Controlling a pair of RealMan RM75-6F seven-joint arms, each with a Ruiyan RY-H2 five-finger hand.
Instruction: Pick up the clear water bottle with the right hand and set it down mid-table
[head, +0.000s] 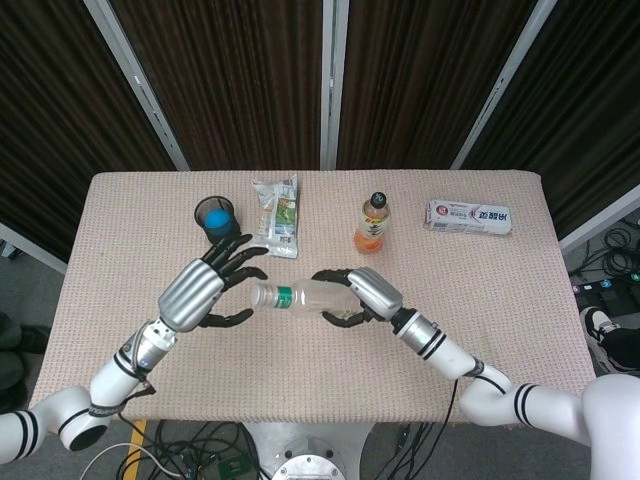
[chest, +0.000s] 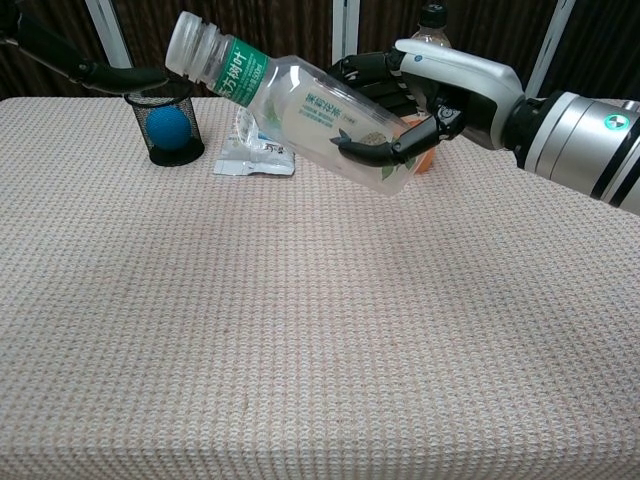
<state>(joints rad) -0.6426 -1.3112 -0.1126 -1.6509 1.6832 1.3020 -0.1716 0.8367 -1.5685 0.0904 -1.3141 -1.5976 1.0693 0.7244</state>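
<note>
My right hand (head: 362, 292) (chest: 440, 85) grips the clear water bottle (head: 300, 297) (chest: 300, 110) around its lower body and holds it well above the table, tilted nearly flat. Its white cap and green label point left toward my left hand (head: 200, 285). The left hand hovers beside the cap with fingers spread and nothing in it; only its dark fingertips (chest: 110, 75) show in the chest view.
A black mesh cup holding a blue ball (head: 215, 216) (chest: 170, 125) stands at the back left, a snack packet (head: 277, 215) next to it. An orange drink bottle (head: 371, 224) and a white toothpaste box (head: 468, 216) sit at the back right.
</note>
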